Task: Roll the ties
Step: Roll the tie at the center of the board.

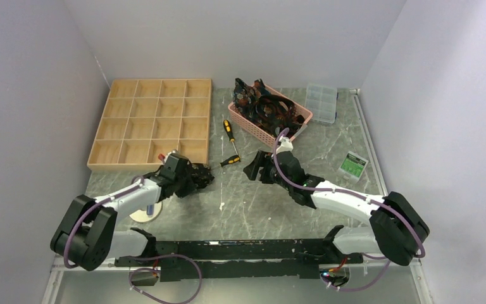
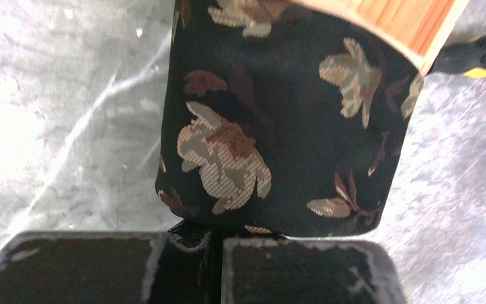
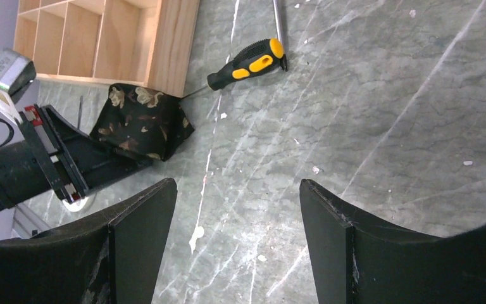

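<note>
Left gripper [image 2: 195, 247] nearly closed, pinching the near edge of a rolled tie [image 2: 278, 126], which is black fabric with tan and reddish flowers. Roll sits on the table [image 3: 386, 126] against the near right corner of the wooden tray [image 1: 152, 120]. Right gripper [image 3: 237, 187] spread wide, nothing between the fingers, over bare table just right of the roll and pointed at it. Yellow-and-black screwdriver [image 3: 250, 60] lies just right of the roll, shaft tip close to it. Second screwdriver [image 1: 229, 130] lies farther back. More ties [image 1: 267, 104] heaped in the pink basket [image 1: 248, 124], far centre-right. Clear plastic box [image 1: 321, 103] just right of the basket.
</note>
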